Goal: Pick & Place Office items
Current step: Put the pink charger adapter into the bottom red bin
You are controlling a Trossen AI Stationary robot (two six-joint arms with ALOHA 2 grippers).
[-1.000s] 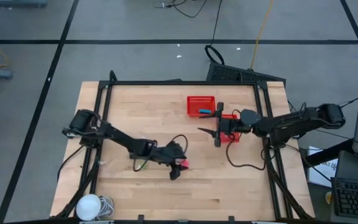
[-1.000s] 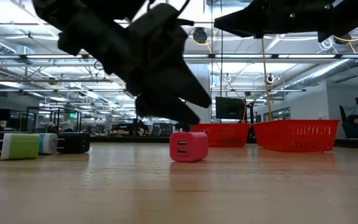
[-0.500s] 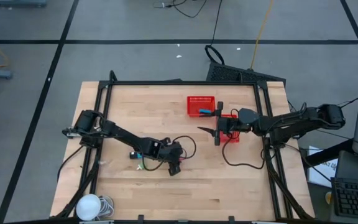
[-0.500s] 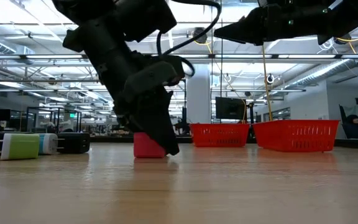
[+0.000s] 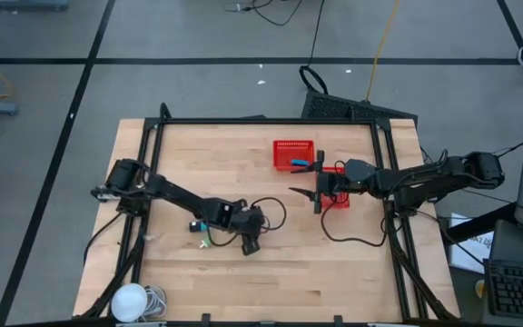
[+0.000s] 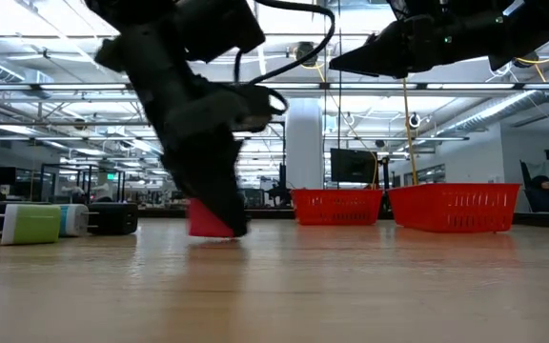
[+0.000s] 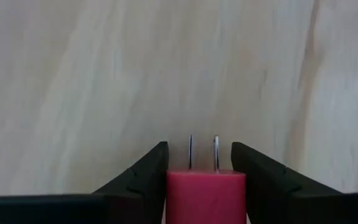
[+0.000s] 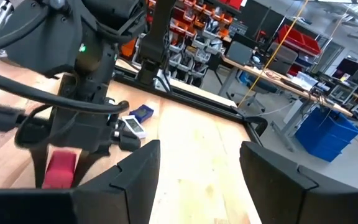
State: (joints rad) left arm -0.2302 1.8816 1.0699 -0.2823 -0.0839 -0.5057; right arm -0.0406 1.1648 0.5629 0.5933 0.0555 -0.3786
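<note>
**Left fingers close in on the pink charger**

The pink charger (image 7: 206, 196), a small cube with two metal prongs, sits on the bench (image 5: 243, 173) near its middle, toward the front edge. A second ago it stood free on the wood just beside the left gripper (image 5: 251, 243), its socket face open to the low view; now the gripper has come down over it and only a slice of pink shows in the low view, under the dark body. From above the charger is fully covered by the arm.

In the left wrist view the charger lies squarely between the two fingers (image 7: 143, 177), one on each flank, prongs pointing forward past the fingertips. The fingers have drawn in from a wide stance and now pinch the cube's sides with no gap showing. Its base appears to rest on the wood.

Behind the left arm, toward the bench's left side, other office items lie together: a green-and-white block (image 6: 30, 225), a white piece (image 6: 74, 219) and a black one (image 6: 113, 218).

The right gripper (image 5: 316, 191) hangs over the right part of the bench, above table height, much where it was a second ago. Its fingers (image 8: 132, 171) stand spread with nothing between them. Just beside it are two red baskets (image 5: 293, 153), one at the bench's far middle and one right of the middle, partly under the arm.
</note>
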